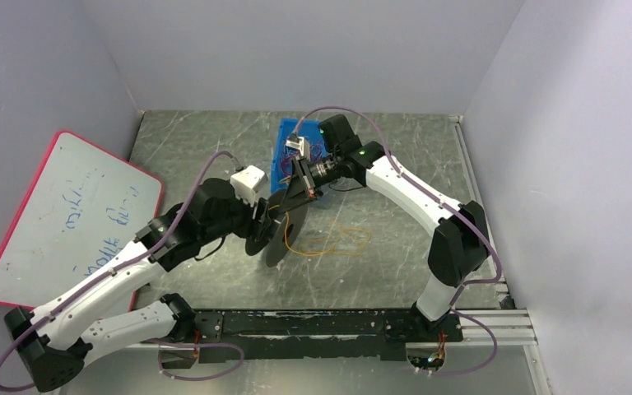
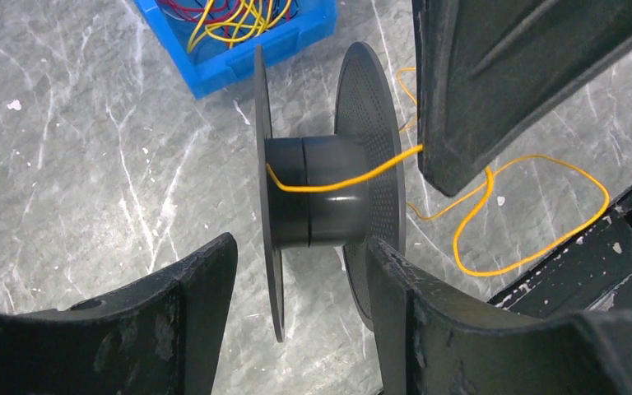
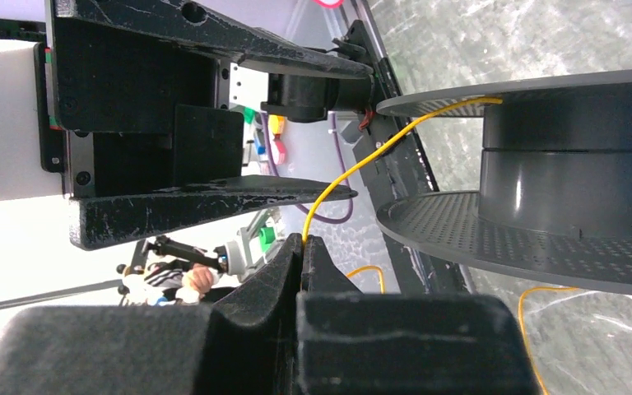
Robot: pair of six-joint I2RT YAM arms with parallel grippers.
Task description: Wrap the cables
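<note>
The spool point(image 2: 321, 193) is black, with two round perforated flanges and a smooth hub that has a seam round its middle. It stands on edge with its axis roughly level.

The left gripper point(image 2: 300, 247) reaches it from the near left, fingers spread and one on each side of the spool. One finger lies against a flange. A strip of table point(image 2: 74, 164) shows between the other finger and the second flange, so I cannot tell whether the spool is clamped or only straddled.

The right gripper point(image 3: 303, 247) sits just beyond the spool, its fingers pressed together and pinching the yellow cable point(image 2: 337, 179). From the pinch the cable runs over a flange rim and lies as one strand across the hub. The rest of it lies in loose loops on the table, just right of the spool.

More cables point(image 2: 230, 16), mostly yellow with some red and purple, sit tangled in a blue bin point(image 2: 255, 53) on the far side of the spool, near it but apart.

Well to the left of the spool, a red-edged whiteboard point(image 1: 74, 218) carries a few lines of blue handwriting. They are too faint and small to read.
</note>
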